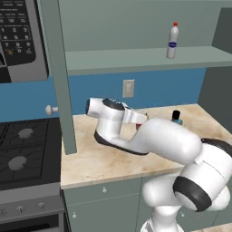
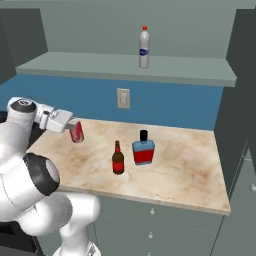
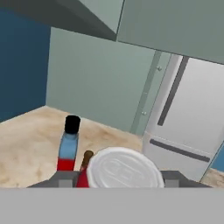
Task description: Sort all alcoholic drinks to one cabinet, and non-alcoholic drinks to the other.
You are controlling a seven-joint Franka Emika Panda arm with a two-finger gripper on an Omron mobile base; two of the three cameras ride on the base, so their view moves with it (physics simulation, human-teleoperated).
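Note:
My gripper is shut on the small red soda can and holds it tilted in the air above the left part of the marble counter. The can's silver top sits between my fingertips in the hand view. On the counter stand the slim brown beer bottle and, right beside it, the squat red-and-blue flat bottle with a black cap. That flat bottle peeks over my arm in the left base view. The white plastic bottle stands upright on the open cabinet shelf.
A stove adjoins the counter on the left, with a microwave above it. An open cabinet door hangs above the counter's left end. A wall outlet is behind the counter. A refrigerator stands past the counter's right end.

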